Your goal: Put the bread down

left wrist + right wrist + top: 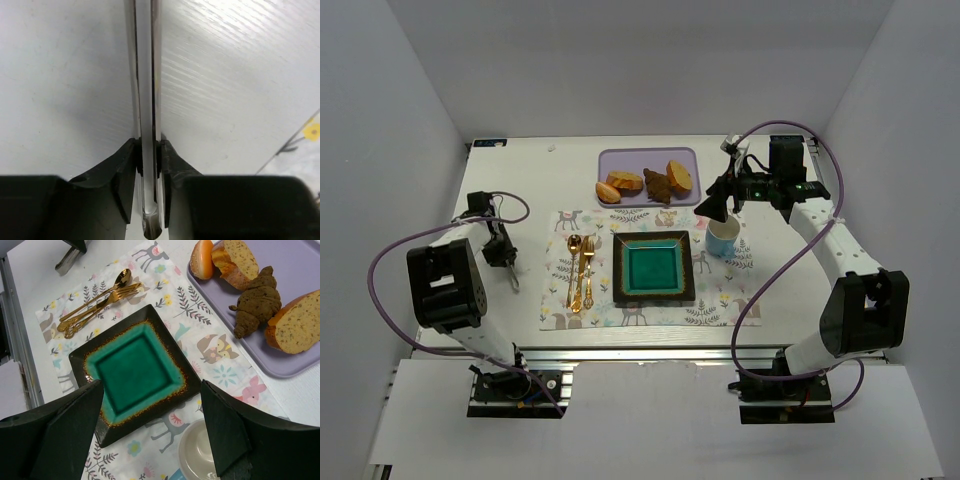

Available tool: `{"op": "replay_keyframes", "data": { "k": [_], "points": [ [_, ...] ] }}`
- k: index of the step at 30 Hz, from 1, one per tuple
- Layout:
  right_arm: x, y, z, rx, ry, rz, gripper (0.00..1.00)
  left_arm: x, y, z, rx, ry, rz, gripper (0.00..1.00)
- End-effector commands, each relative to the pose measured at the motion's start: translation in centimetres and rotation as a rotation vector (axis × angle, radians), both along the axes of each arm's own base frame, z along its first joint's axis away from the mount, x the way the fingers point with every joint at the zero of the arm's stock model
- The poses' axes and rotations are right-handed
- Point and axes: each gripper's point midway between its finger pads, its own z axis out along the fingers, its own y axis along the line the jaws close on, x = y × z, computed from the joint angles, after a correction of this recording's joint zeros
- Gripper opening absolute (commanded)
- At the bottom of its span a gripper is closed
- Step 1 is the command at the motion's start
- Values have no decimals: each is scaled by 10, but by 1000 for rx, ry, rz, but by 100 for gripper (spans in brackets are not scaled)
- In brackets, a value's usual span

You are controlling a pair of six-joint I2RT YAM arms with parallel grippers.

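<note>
The bread (657,184) is a dark brown croissant-like piece lying on the purple tray (620,160) between orange-golden slices. It also shows in the right wrist view, the bread (260,300) resting on the tray (300,260). My right gripper (715,205) hovers open just right of the tray's front corner. In its own view the right gripper (152,390) holds nothing, and the bread lies up and to the right of it. My left gripper (508,262) is down at the table's left side. There the left gripper (149,150) is shut on a thin silver utensil (145,75).
A green square plate (654,268) sits on a patterned placemat (720,300). Gold cutlery (580,272) lies left of it. A pale blue cup (721,240) stands right of the plate, right under my right gripper. Orange-golden slices (295,325) and a small roll (202,259) flank the bread.
</note>
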Motion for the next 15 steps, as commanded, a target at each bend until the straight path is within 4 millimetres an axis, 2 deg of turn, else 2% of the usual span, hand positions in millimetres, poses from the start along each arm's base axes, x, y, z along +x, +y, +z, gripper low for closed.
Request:
{"op": "replay_keyframes", "data": {
  "k": [1,2,3,5,6,7,8,12,15],
  "points": [
    [-1,1,24,8,-71,15,83,19,-8,29,-38,-121,-7,31],
    [-2,0,23,6,-72,13,83,23,-10,41,-44,-156,-6,19],
    [-2,-1,24,4,-75,9,83,29,-17,54,-81,-202,-5,14],
    [-2,-2,24,-2,-82,5,84,42,-32,98,-132,-332,-38,9],
    [-2,-2,23,-4,-82,4,84,45,-45,112,-165,-371,-56,8],
    [-1,-3,24,-7,-87,1,84,48,-62,135,-225,-434,-100,8],
    [-1,-3,24,-7,-88,1,84,52,-77,152,-267,-475,-134,10],
    [2,-6,25,-8,-93,-9,84,53,-134,195,-450,-549,-226,33],
    [3,-7,28,-6,-102,-10,84,54,-162,212,-514,-552,-282,43]
  ]
}}
